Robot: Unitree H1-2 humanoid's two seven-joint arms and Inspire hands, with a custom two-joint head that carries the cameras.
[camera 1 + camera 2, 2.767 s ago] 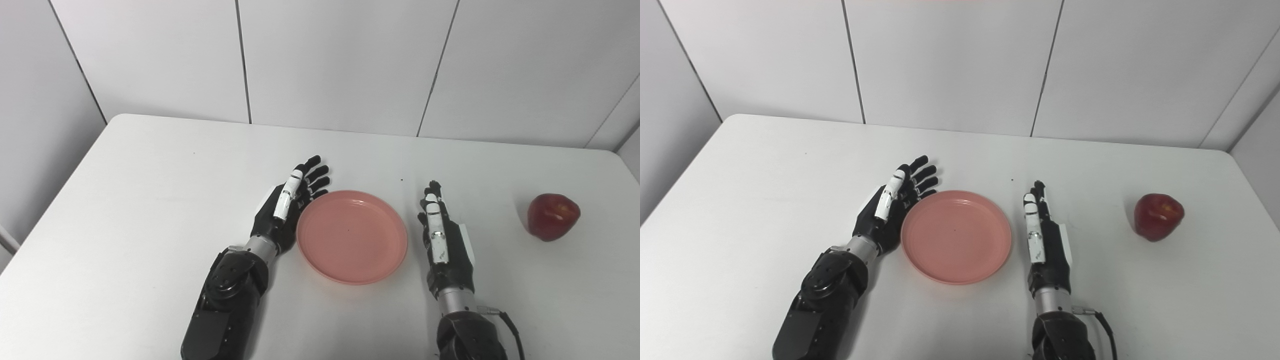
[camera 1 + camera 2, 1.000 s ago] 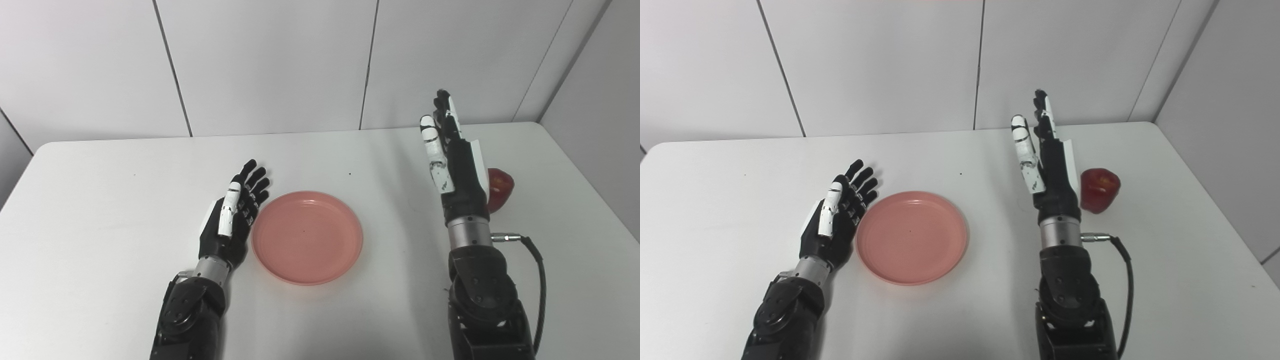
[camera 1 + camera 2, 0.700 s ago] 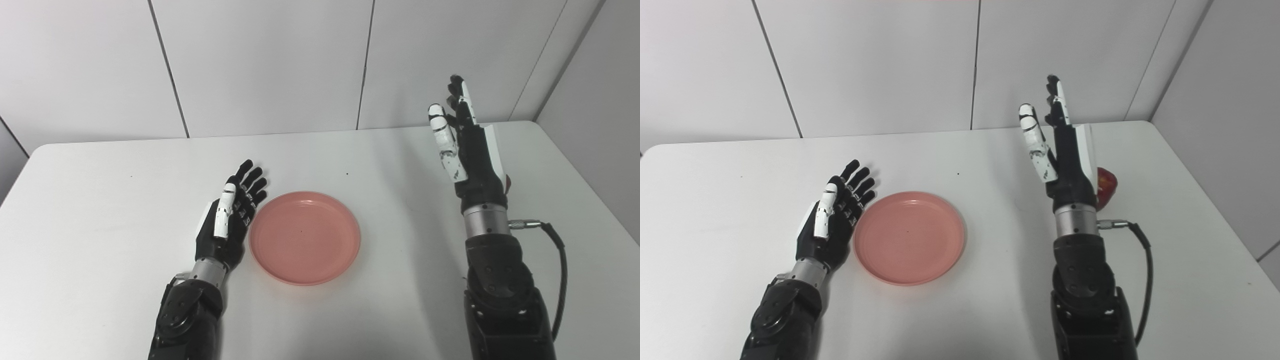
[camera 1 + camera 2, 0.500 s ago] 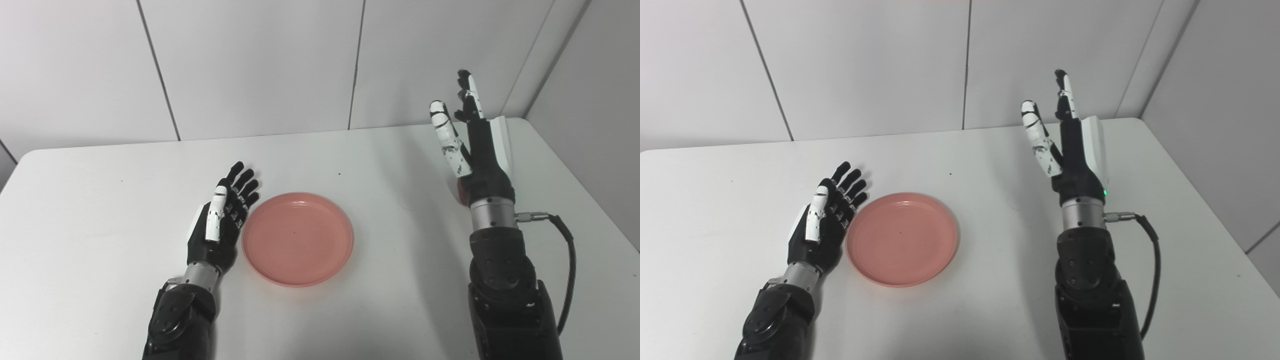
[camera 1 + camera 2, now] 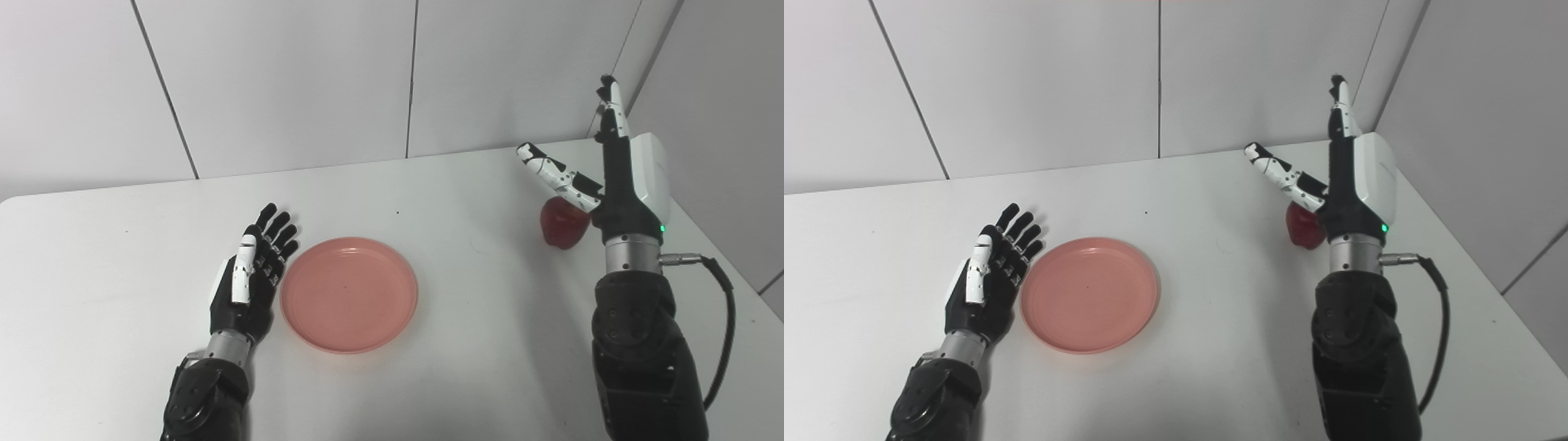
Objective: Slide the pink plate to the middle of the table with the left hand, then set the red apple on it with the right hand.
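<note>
The pink plate (image 5: 349,294) lies flat on the white table (image 5: 122,245), a little left of the picture's middle. My left hand (image 5: 251,278) rests open on the table against the plate's left rim, fingers spread. The red apple (image 5: 560,223) sits on the table at the right, partly hidden behind my right hand (image 5: 603,177). That hand is raised above and just in front of the apple, open, with the thumb stretched out to the left and the fingers pointing up. It holds nothing.
White wall panels stand behind the table, and a side wall (image 5: 723,122) closes in at the right. The table's right edge (image 5: 729,269) runs close to the apple and my right forearm. A black cable (image 5: 726,331) loops off the right wrist.
My right hand has risen and travelled right to the apple, and its thumb has spread outward. The camera has panned right. The left hand and the plate stay together as before.
</note>
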